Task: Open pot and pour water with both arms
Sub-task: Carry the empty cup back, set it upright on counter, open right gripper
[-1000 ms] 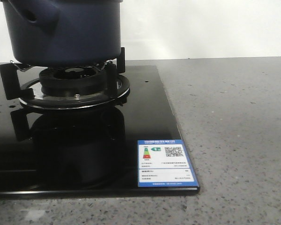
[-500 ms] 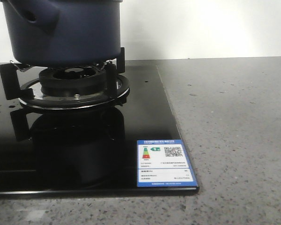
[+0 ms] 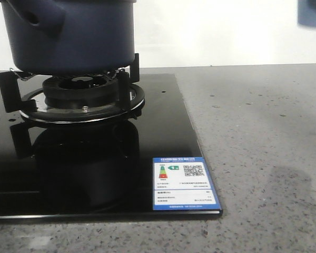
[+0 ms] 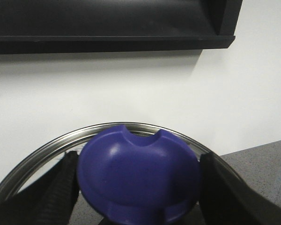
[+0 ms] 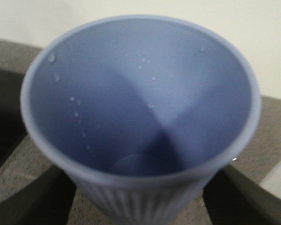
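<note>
The dark navy pot (image 3: 68,34) stands on the gas burner (image 3: 81,100) at the far left of the front view; its top is cut off by the frame. My left gripper (image 4: 138,187) is shut on the purple-blue knob (image 4: 138,176) of the pot lid, whose steel rim (image 4: 51,143) arcs behind the knob, held up before the white wall. My right gripper (image 5: 140,201) is shut on the light blue ribbed cup (image 5: 140,93), with only droplets on its inner wall. A blue blur of the cup (image 3: 312,11) shows at the front view's top right corner.
The black glass hob (image 3: 163,132) carries a blue and white energy label (image 3: 184,183) near its front right corner. Grey speckled counter (image 3: 263,147) extends to the right. A black shelf (image 4: 112,23) hangs on the wall above the lid.
The blue cup has come into the top right corner of the front view. The front view has shifted slightly; pot and burner stand as before.
</note>
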Tool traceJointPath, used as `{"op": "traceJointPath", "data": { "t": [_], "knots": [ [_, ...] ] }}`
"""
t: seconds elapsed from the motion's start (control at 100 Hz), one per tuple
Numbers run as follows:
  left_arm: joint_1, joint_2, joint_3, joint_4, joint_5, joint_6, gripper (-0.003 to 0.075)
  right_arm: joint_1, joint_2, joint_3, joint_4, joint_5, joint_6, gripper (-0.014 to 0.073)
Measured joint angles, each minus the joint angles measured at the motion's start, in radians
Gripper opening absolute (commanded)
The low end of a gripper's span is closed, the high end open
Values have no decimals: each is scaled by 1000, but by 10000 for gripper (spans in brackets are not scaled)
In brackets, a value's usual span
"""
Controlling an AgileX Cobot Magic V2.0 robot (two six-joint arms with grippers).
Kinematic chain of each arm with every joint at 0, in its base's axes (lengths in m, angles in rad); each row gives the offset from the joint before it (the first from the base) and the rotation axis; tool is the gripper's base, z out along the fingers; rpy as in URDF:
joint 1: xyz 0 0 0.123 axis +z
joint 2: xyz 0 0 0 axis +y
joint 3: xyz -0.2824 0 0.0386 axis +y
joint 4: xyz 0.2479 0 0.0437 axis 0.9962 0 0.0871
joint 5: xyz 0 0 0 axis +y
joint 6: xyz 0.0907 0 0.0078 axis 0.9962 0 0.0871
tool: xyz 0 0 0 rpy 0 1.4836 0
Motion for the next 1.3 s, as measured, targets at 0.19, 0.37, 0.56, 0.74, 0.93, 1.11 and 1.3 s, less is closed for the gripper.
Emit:
{"op": "traceJointPath", "data": {
  "t": [0.19, 0.37, 0.56, 0.74, 0.93, 1.11, 1.3],
  "knots": [
    [0, 0, 0, 0, 0, 0, 358, -53, 129, 11, -7, -130, 2, 330],
    [0, 0, 0, 0, 0, 0, 358, -105, 245, 11, -10, -303, 4, 330],
    [0, 0, 0, 0, 0, 0, 358, -161, 362, 11, -16, -447, 4, 330],
    [0, 0, 0, 0, 0, 0, 358, -195, 406, 11, -16, -503, -2, 330],
    [0, 0, 0, 0, 0, 0, 358, -196, 408, 11, -18, -508, -60, 330],
    [0, 0, 0, 0, 0, 0, 358, -196, 408, 11, -27, -508, -71, 330],
    [0, 0, 0, 0, 0, 0, 358, -196, 408, 11, -29, -498, -73, 330]
  ]
}}
